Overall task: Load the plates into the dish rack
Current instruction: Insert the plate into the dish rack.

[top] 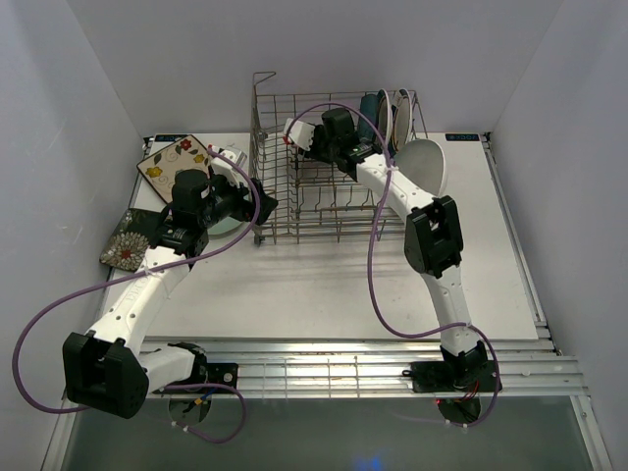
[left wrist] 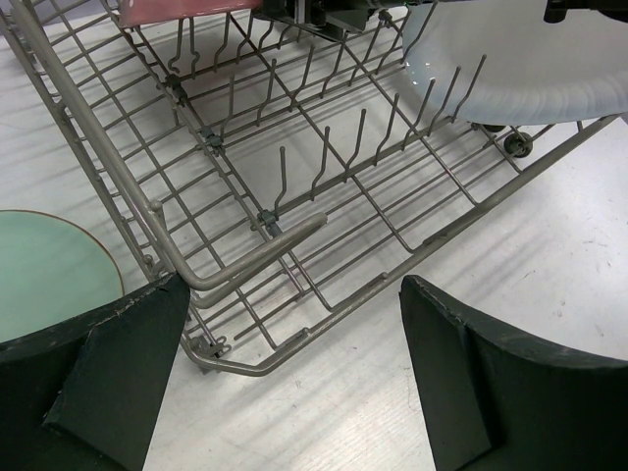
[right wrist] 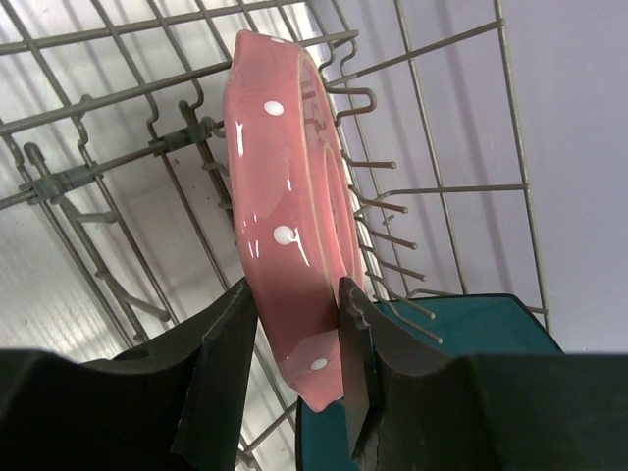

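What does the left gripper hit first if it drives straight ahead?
Probably the dish rack: its near corner rail lies dead ahead of the open left gripper. The mint plate sits off to the side. Depth unclear.

Bright, even overhead light in all views, shadows faint. Wires of the dish rack (left wrist: 147, 201) throw soft striped shadows on the white table (left wrist: 569, 294). White glare streaks on the glossy pink dotted plate (right wrist: 285, 196). Wrist views sharp, wide-angle bowing at edges. Top view softer, dim along its bottom strip.
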